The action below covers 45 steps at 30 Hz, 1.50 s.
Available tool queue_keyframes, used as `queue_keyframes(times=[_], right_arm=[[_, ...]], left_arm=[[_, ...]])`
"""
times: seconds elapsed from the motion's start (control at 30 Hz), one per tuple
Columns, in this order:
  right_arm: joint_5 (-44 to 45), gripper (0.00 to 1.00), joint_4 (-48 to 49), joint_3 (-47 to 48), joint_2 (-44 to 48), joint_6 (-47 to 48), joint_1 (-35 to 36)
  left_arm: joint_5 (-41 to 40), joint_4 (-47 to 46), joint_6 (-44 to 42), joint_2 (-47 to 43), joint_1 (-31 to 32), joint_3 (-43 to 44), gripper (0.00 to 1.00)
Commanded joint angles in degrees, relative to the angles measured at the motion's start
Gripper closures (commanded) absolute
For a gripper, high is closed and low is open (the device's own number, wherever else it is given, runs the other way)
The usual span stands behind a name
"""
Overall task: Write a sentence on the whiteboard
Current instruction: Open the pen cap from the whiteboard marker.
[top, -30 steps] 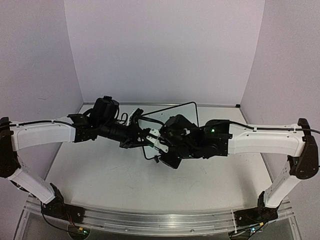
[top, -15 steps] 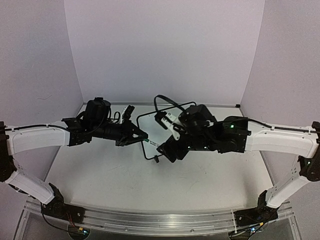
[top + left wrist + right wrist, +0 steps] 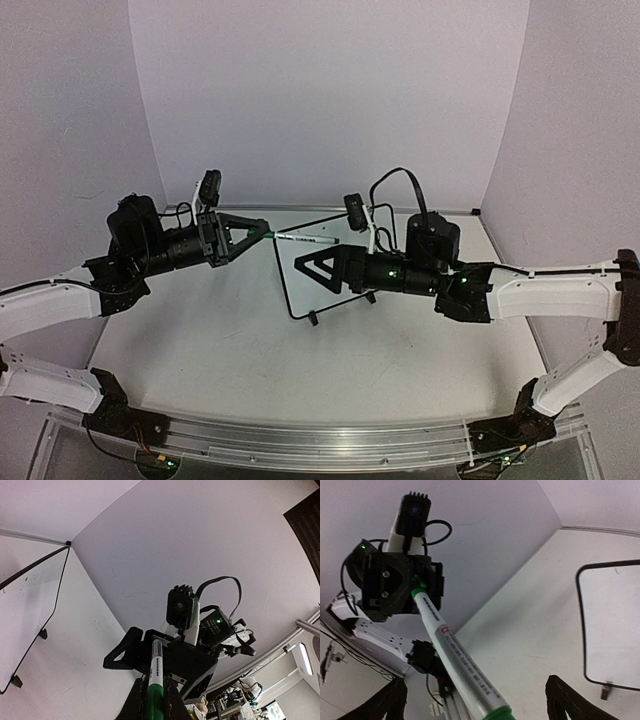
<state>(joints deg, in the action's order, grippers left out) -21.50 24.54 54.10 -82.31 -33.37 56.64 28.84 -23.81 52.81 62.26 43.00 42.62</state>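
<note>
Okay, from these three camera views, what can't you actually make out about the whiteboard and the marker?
Whiteboard: the right arm covers part of it in the top view, and both wrist views cut it at an edge, so any writing there is unseen.
Marker label: too small and blurred to read in any view.
Marker's near end: cut by the right wrist view's bottom edge, so contact with the right fingers is unclear.

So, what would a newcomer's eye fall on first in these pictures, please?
Probably the white marker pen with green ends, held in mid-air by the left gripper and pointing toward the open right gripper. Close by, the small black-framed whiteboard stands on its feet mid-table.
</note>
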Motion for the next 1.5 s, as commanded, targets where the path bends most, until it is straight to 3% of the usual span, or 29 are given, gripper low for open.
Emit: queue_keyframes(times=[0.0, 0.17, 0.83, 1.47], right_arm=[[-11.1, 0.10, 22.5, -0.9, -3.1, -11.9, -0.2], [-14.3, 0.16, 27.1, -0.2, -5.1, -14.5, -0.2], [-16.1, 0.26, 27.4, 0.7, -5.2, -14.4, -0.2], [-15.0, 0.28, 27.4, 0.5, -5.2, -14.3, -0.2]], left_arm=[[1.9, -5.3, -0.1, -1.8, -0.1, -0.8, 1.00], [3.8, -5.2, -0.2, -1.3, -0.1, -0.8, 1.00], [7.6, -4.2, -0.8, 2.1, -0.1, 0.6, 1.00], [8.0, 1.3, -3.7, -1.5, -0.1, 1.3, 1.00]])
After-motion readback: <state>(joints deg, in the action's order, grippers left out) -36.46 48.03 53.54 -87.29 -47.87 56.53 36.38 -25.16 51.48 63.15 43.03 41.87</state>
